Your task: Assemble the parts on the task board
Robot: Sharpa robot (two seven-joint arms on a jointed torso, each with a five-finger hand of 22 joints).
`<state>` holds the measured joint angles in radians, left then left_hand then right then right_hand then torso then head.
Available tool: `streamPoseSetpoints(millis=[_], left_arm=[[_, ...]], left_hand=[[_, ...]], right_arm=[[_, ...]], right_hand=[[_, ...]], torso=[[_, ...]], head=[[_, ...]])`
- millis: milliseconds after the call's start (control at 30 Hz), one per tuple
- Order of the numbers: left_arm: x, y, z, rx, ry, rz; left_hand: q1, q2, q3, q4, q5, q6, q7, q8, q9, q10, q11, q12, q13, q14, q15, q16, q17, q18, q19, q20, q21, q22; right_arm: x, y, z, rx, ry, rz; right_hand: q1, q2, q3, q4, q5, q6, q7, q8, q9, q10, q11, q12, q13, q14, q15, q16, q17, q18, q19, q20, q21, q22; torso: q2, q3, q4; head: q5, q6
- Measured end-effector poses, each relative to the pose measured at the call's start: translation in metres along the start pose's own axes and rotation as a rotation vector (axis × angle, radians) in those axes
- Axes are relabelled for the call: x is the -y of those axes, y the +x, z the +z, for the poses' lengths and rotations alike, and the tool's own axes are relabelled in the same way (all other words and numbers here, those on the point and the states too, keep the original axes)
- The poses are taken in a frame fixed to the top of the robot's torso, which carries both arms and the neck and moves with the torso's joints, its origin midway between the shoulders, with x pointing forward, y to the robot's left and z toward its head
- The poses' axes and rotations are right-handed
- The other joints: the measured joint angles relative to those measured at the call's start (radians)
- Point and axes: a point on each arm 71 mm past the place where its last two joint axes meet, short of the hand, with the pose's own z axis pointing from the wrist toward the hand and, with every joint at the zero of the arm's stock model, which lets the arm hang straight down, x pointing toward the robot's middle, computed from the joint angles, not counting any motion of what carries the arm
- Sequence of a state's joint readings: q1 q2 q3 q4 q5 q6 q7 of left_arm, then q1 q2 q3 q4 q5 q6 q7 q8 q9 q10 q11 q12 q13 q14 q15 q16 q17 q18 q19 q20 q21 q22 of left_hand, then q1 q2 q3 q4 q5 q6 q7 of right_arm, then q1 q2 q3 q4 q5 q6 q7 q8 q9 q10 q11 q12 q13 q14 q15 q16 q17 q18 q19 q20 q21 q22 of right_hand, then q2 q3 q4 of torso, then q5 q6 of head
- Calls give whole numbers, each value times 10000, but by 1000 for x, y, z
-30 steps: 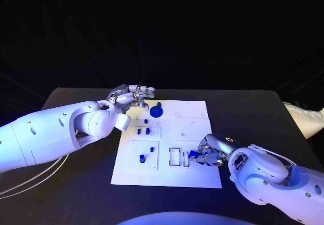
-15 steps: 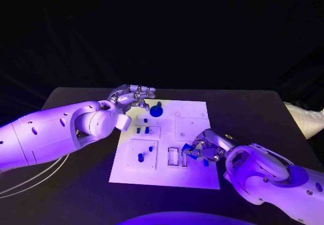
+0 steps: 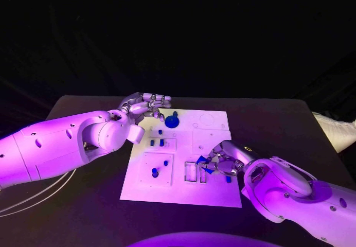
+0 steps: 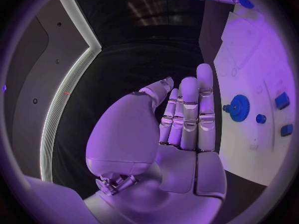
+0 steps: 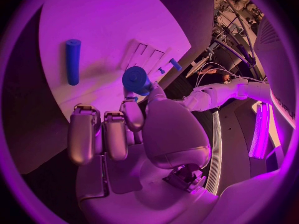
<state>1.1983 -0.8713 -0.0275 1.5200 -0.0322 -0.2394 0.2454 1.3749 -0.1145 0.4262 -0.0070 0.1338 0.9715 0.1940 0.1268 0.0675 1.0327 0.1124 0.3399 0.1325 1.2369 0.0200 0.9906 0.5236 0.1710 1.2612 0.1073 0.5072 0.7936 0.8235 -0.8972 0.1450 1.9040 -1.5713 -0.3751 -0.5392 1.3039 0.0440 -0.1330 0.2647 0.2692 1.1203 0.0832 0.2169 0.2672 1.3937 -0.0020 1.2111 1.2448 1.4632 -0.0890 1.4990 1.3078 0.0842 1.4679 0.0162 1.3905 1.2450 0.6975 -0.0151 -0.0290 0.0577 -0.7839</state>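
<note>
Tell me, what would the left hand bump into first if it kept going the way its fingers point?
Probably the blue gear. In the head view the left hand sits at the board's far corner, fingers aimed toward the gear. Depth is unclear, so it might pass above it.

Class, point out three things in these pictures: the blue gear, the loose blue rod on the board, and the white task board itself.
blue gear (image 4: 239, 107): left wrist view, its toothed face.
blue rod (image 5: 74, 61): right wrist view, mid-shaft.
task board (image 3: 211, 193): head view, bare near corner.
</note>
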Motion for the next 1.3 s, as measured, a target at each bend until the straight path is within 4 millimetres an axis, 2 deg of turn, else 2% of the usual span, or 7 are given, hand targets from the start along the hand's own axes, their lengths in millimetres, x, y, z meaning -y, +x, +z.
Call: streamPoseSetpoints(millis=[567,833,1067,1133,1200,1300], left_arm=[[0,2,0,-37,0,0],[0,2,0,-66,4,21],[0,3,0,-89,12,64],[0,3,0,-94,14,80],[0,3,0,-96,16,90],[0,3,0,-95,15,101]], left_hand=[[0,0,0,0,0,0,0,0,0,-35,35,0,10,0,0,0,-23,0,0,0,0,1],[0,0,0,0,0,0,0,0,0,-35,36,0,10,0,0,0,-23,1,0,0,0,1],[0,0,0,0,0,0,0,0,0,-35,35,4,9,0,0,0,-23,0,0,0,0,1],[0,0,0,0,0,0,0,40,0,-35,35,48,8,0,0,0,-34,0,0,0,0,1],[0,0,0,0,0,0,0,40,0,-35,35,49,8,0,0,0,-34,0,0,0,0,1],[0,0,0,0,0,0,0,40,0,-35,35,49,8,0,0,0,-34,0,0,0,0,1]], right_arm=[[-18,19,17,-330,-347,-259],[-21,18,20,-368,-440,-526],[-23,19,20,-370,-512,-758],[-24,19,20,-349,-523,-852],[-24,19,19,-337,-522,-940],[-24,20,18,-345,-512,-1094]], right_hand=[[0,0,12,-14,-10,-1,-1,-9,65,31,31,0,60,40,-38,41,-2,0,-1,1,0,49],[4,-4,13,-15,-48,49,-48,13,90,31,31,0,62,41,-36,40,-3,1,-1,1,0,25],[35,-35,8,-10,-353,117,-8,-84,116,31,31,-1,60,54,-20,40,-3,1,-1,2,-1,-13],[35,-35,-119,116,-427,127,-17,-93,134,31,31,-40,57,54,-19,40,-3,1,-1,1,-1,-14],[30,-33,-275,236,-423,192,-7,-94,185,32,30,-77,66,56,-17,40,-4,1,-1,1,-1,-14],[-302,-14,-494,238,-151,260,-39,-84,242,51,10,-112,74,71,-3,40,-4,1,-1,2,-1,10]], torso=[[5,5,7],[5,5,-1],[5,11,-11],[5,11,-12],[6,14,-12],[6,14,-12]], head=[[38,-12],[72,-35],[90,-50],[93,-51],[94,-52],[94,-53]])
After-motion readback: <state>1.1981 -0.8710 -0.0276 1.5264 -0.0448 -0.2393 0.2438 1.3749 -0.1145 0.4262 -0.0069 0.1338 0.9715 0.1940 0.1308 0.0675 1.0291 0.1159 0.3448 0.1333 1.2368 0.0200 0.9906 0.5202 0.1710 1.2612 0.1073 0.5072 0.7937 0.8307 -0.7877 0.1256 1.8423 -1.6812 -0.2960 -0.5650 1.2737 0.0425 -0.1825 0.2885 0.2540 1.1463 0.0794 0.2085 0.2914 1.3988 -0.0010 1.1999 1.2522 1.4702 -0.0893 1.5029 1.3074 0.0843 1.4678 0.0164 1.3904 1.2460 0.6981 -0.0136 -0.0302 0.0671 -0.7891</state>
